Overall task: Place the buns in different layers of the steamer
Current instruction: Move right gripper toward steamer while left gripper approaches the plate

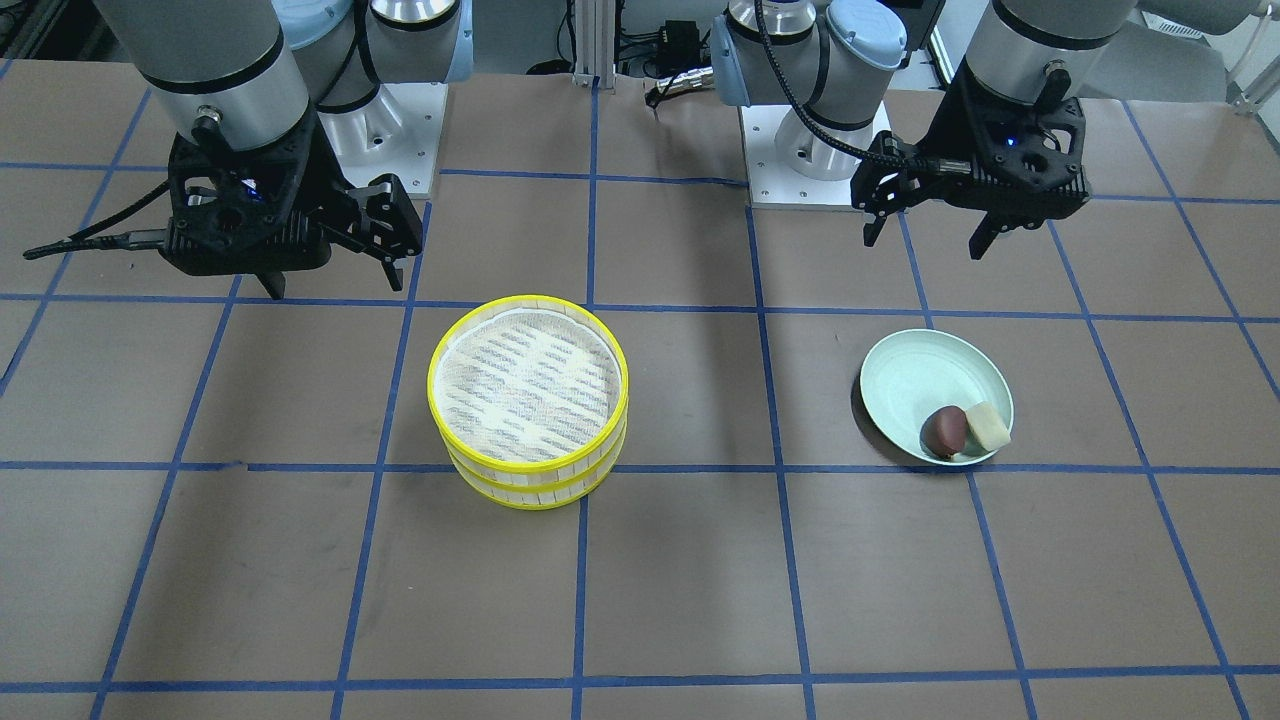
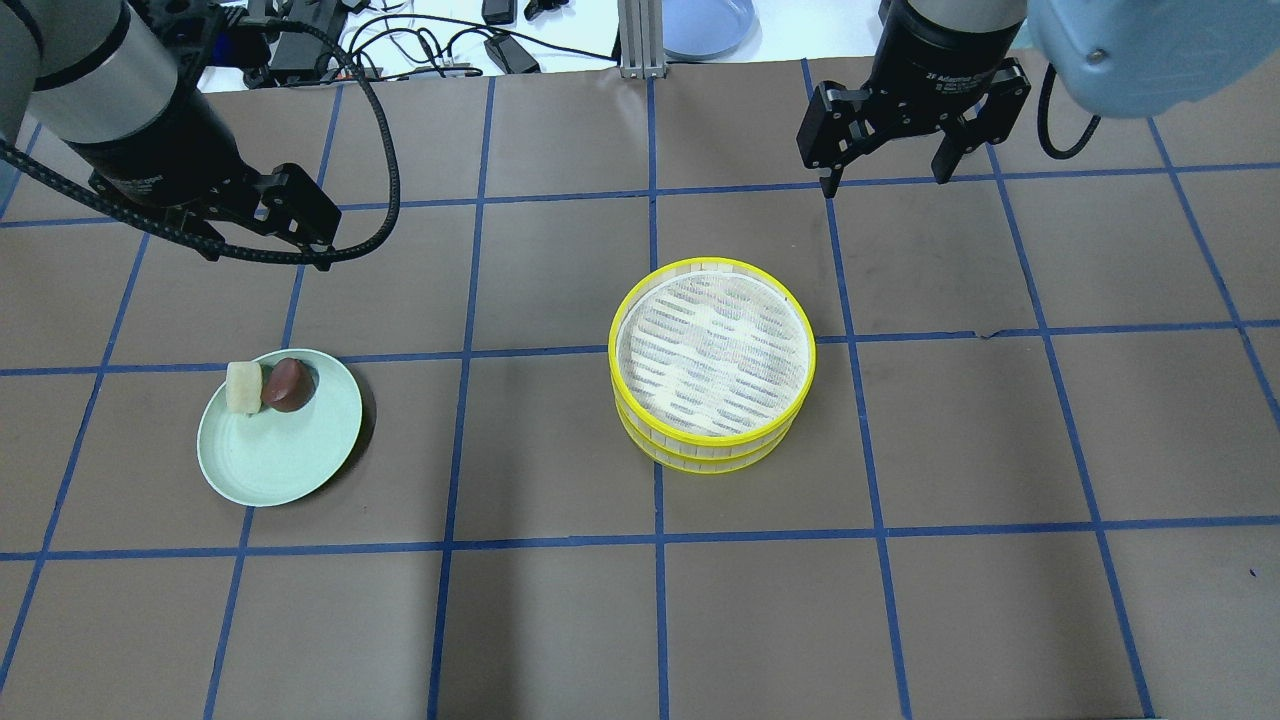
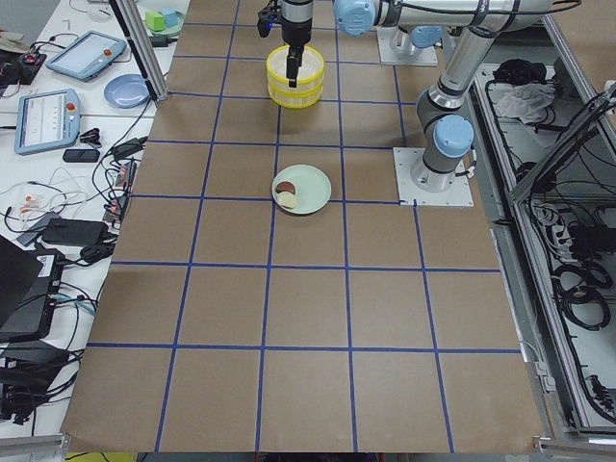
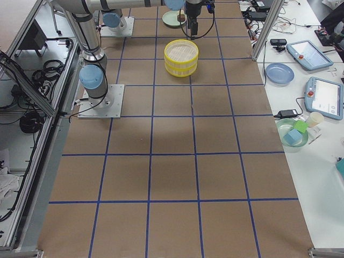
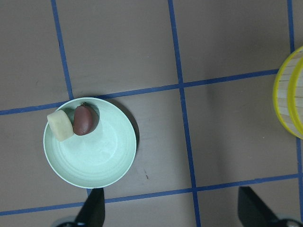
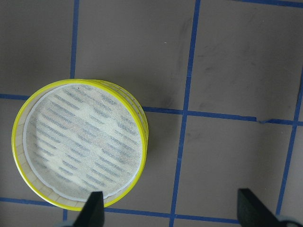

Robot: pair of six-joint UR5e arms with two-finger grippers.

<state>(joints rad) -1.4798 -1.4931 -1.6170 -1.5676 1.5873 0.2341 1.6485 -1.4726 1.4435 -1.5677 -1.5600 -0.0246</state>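
Note:
Two yellow-rimmed steamer layers (image 1: 530, 480) are stacked at the table's middle, and the top one is empty; they also show in the overhead view (image 2: 705, 450) and the right wrist view (image 6: 144, 137). A reddish-brown bun (image 1: 944, 431) and a cream bun (image 1: 988, 427) lie touching on a pale green plate (image 1: 915, 375). In the left wrist view the brown bun (image 5: 84, 119) and cream bun (image 5: 60, 126) sit at the plate's (image 5: 94, 161) edge. My left gripper (image 1: 925, 240) hangs open and empty above the table behind the plate. My right gripper (image 1: 335, 285) hangs open and empty behind the steamer.
The brown table has a blue tape grid. The arm bases (image 1: 810, 150) stand at the robot's edge. A side bench beyond the table's far edge holds cables and a blue dish (image 2: 705, 25). The bench with tablets flanks the table's far edge in the side views.

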